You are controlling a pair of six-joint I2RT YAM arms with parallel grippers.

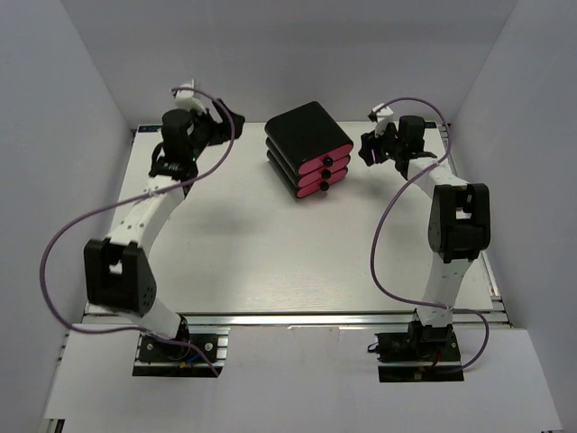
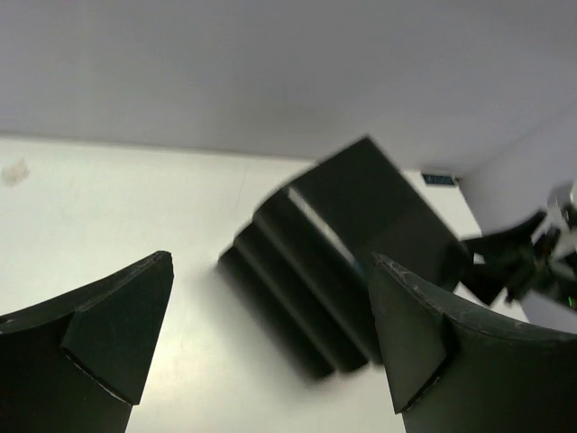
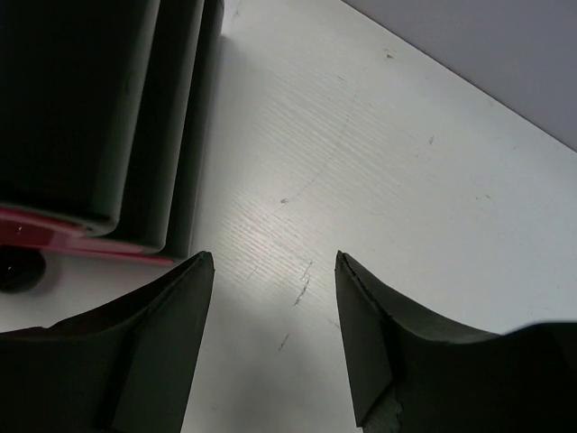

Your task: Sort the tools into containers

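The black box of three pink drawers (image 1: 308, 149) sits on the tabletop (image 1: 270, 257) in the upper middle of the overhead frame, its knobs (image 1: 326, 170) facing lower right. The left end effector (image 2: 270, 262) and right end effector (image 3: 270, 257) flank it, both spread apart and holding nothing.

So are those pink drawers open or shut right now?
Shut. In the top view all three pink drawers sit pushed into the black box; none is pulled out.
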